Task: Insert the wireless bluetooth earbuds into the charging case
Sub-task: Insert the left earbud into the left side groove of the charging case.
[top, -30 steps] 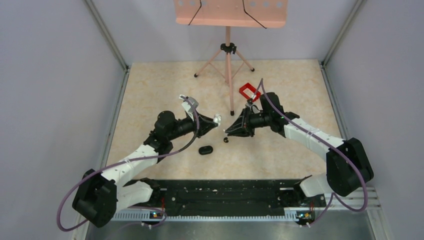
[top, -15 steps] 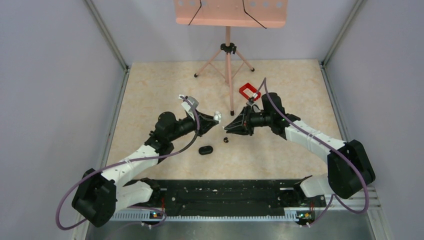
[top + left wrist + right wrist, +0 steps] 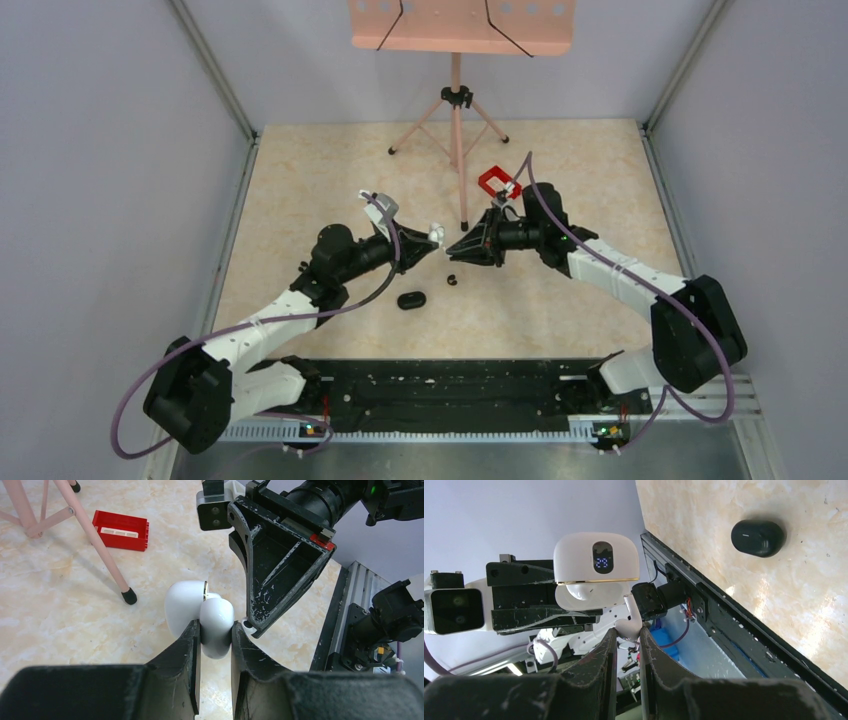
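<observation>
My left gripper [image 3: 216,630] is shut on a white charging case [image 3: 186,605] and holds it above the table with the lid open; in the right wrist view the case [image 3: 596,562] shows a lit display. My right gripper [image 3: 628,632] is shut on a white stemmed earbud [image 3: 629,622], its tip just beside the open case. In the top view the two grippers [image 3: 432,237] [image 3: 452,250] nearly meet. A glossy black oval case [image 3: 411,299] and a tiny black earbud [image 3: 452,279] lie on the table below them; the black case also shows in the right wrist view [image 3: 757,537].
A pink music stand [image 3: 456,100] stands at the back, one foot [image 3: 129,596] close behind the grippers. A red rectangular frame [image 3: 497,183] lies by the right arm and shows in the left wrist view [image 3: 121,530]. A black rail [image 3: 450,395] runs along the near edge.
My right gripper has moved only slightly, staying beside the white case. The left gripper has shifted slightly. The black case and black bud have not moved.
</observation>
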Robot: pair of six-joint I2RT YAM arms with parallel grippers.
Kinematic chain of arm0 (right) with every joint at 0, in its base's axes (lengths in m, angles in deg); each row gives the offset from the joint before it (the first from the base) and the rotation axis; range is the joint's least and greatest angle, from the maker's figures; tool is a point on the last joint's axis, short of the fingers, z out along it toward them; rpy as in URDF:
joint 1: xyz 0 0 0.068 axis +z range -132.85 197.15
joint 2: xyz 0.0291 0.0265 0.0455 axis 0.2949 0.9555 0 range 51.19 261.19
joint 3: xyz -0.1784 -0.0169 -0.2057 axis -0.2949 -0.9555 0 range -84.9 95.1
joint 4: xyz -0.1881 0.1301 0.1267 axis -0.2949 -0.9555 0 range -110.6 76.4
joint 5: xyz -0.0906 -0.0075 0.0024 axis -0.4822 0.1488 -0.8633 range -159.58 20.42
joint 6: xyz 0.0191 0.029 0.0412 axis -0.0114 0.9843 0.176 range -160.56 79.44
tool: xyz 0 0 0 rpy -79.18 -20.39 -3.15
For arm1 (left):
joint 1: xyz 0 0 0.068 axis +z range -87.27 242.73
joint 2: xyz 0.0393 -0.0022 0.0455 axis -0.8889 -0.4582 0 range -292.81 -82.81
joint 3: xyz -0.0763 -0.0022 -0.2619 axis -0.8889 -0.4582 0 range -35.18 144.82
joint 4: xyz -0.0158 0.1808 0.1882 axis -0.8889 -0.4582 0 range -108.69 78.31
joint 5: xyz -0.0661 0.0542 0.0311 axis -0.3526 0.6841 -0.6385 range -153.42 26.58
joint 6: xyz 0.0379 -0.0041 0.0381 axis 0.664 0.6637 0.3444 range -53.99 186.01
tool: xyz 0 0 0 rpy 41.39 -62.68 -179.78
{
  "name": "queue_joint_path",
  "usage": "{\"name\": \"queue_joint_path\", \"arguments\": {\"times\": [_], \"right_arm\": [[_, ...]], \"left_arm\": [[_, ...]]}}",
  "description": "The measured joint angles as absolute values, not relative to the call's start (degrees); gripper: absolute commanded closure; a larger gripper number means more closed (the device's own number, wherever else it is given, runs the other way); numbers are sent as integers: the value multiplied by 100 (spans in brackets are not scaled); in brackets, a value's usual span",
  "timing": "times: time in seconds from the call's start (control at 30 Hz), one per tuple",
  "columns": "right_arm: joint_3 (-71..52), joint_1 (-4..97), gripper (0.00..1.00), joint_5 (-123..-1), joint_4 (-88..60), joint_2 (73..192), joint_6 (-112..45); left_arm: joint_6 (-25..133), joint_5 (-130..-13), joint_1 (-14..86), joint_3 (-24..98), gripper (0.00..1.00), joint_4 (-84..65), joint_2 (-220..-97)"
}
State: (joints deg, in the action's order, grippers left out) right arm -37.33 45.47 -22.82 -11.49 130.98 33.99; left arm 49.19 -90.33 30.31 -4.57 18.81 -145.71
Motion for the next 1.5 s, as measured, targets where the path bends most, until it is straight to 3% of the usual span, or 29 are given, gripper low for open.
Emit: {"name": "queue_joint_path", "arguments": {"times": [1.5], "right_arm": [[-3676, 4628, 89, -2297, -839, 13397, 3598]], "left_arm": [[4947, -8904, 2853, -411, 100, 1879, -14684]]}}
